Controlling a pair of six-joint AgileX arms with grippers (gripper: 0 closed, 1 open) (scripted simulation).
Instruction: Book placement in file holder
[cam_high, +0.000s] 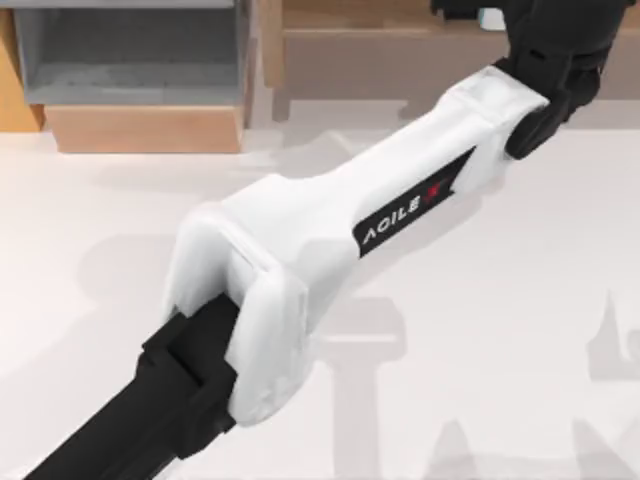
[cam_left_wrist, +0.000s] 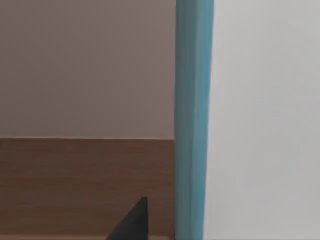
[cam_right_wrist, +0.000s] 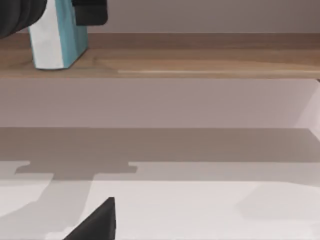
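Note:
The teal-blue book (cam_right_wrist: 56, 42) stands upright on the long brown shelf (cam_right_wrist: 200, 62), seen far off in the right wrist view. My left gripper (cam_right_wrist: 57, 12) is open around the book, with black fingers on both sides of its upper part. From the left wrist, the book's teal spine (cam_left_wrist: 194, 120) runs straight up, with its white face beside it. In the top view my left arm stretches across the table to the back right, its gripper (cam_high: 555, 45) over the shelf. The file holder (cam_high: 145, 128), with grey inside, tan lip and orange side, sits at the back left.
The brown shelf (cam_high: 400, 50) runs along the back, right of the file holder. A dark fingertip (cam_right_wrist: 95, 222) of my right gripper shows low over the white table (cam_right_wrist: 210, 210).

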